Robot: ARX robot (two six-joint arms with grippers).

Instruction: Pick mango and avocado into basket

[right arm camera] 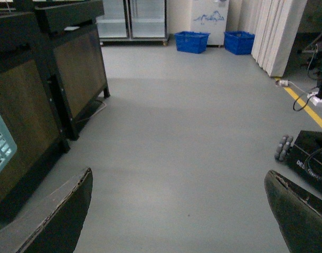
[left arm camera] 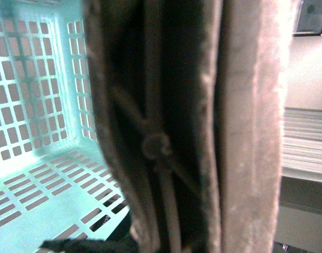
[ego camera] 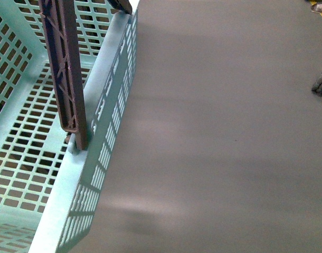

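Note:
The teal basket (ego camera: 24,153) fills the left of the front view, and the slotted floor that shows holds nothing. Its grey-brown handle (ego camera: 66,74) stands upright over the right rim. In the left wrist view that handle (left arm camera: 245,132) fills the picture very close up, and my left gripper (left arm camera: 177,232) is shut on it, with the basket's inside (left arm camera: 39,105) behind. My right gripper (right arm camera: 177,221) is open over bare grey floor, its fingers (right arm camera: 50,221) wide apart with nothing between them. Neither the mango nor the avocado is in view.
Grey floor (ego camera: 219,137) lies to the right of the basket. A dark wooden cabinet (right arm camera: 71,68) stands beside a corner of the basket (right arm camera: 0,145). Blue crates (right arm camera: 191,41), a yellow floor line (right arm camera: 309,108) and a wheeled black base (right arm camera: 283,147) are farther off.

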